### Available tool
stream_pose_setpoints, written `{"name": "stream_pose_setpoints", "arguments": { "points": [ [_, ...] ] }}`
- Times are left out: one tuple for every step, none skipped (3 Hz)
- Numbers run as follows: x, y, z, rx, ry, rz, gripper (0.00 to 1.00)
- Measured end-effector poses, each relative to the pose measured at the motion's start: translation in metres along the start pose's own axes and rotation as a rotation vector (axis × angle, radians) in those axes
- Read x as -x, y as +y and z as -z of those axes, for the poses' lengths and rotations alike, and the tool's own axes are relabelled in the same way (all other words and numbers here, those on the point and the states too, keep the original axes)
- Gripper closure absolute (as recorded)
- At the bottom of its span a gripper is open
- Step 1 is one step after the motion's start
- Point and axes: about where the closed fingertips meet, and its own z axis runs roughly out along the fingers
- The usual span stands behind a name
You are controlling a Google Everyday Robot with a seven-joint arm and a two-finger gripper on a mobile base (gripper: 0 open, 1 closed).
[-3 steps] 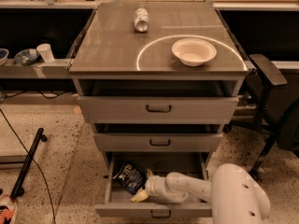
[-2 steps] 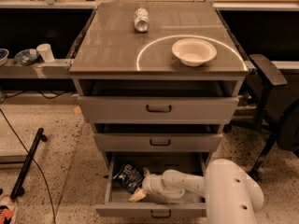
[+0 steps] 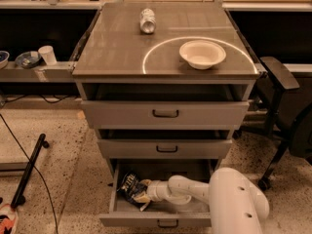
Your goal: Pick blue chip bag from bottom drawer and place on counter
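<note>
- Blue chip bag [image 3: 127,183] is lying at the left of the open bottom drawer [image 3: 156,219].
- End effector [image 3: 143,195] is sitting against the bag's right edge; whether it is gripping, cannot tell.
- Should be securing the hold, then lifting straight up clear of the drawer above, heading for the desk [image 3: 112,48].

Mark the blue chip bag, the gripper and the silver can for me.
blue chip bag [image 3: 127,183], camera view, on its dark crinkled face.
gripper [image 3: 142,196], camera view, on its tip next to the bag, inside the bottom drawer [image 3: 131,220].
silver can [image 3: 147,20], camera view, on its side wall.
</note>
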Motion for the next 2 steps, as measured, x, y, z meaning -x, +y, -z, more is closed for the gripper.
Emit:
{"name": "stream_pose_setpoints", "arguments": {
  "points": [
    [-0.0005, 0.0004, -0.0039, 0.011, -0.014, 0.028, 0.72],
    [0.002, 0.0021, -0.0037, 0.013, -0.027, 0.052, 0.97]
  ]
}}
